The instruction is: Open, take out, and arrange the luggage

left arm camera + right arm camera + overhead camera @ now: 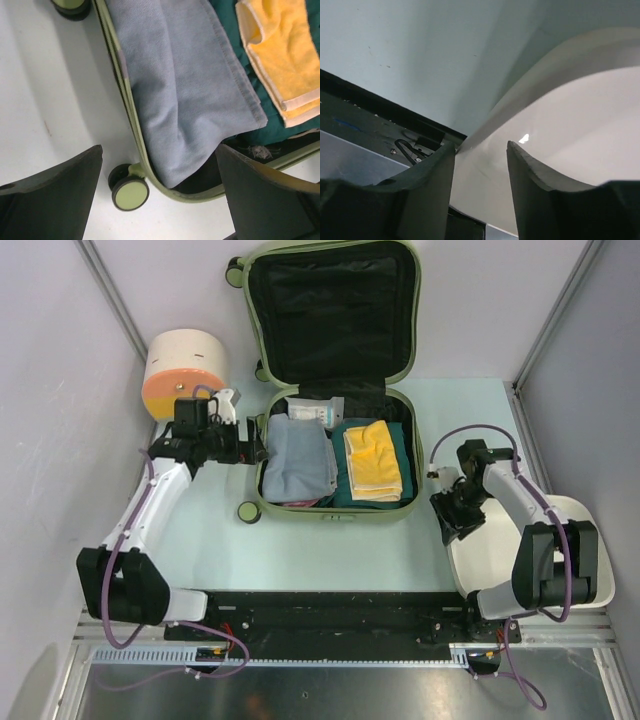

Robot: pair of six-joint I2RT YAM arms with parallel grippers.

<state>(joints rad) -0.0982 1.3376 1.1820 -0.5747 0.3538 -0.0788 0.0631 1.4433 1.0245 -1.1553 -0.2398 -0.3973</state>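
Observation:
The pale olive-green luggage (262,480) lies open in the middle of the table, its black-lined lid (330,310) folded back. In its base lie a folded grey-blue cloth (298,460), a yellow towel (372,460) on a dark green cloth (390,435), and a small white item (315,412). My left gripper (257,446) is open and empty at the luggage's left rim. In the left wrist view it (160,200) straddles the rim (134,132), with the grey-blue cloth (185,90) and a green wheel (130,193) between its fingers. My right gripper (452,525) is half open and closing on the basin's left rim.
A white oval basin (598,540) sits at the right front and covers the lower right of the right wrist view (570,125). A cream-and-orange drum-shaped container (183,370) stands at the back left, just behind the left wrist. Grey walls close both sides. A black rail (330,610) runs along the near edge.

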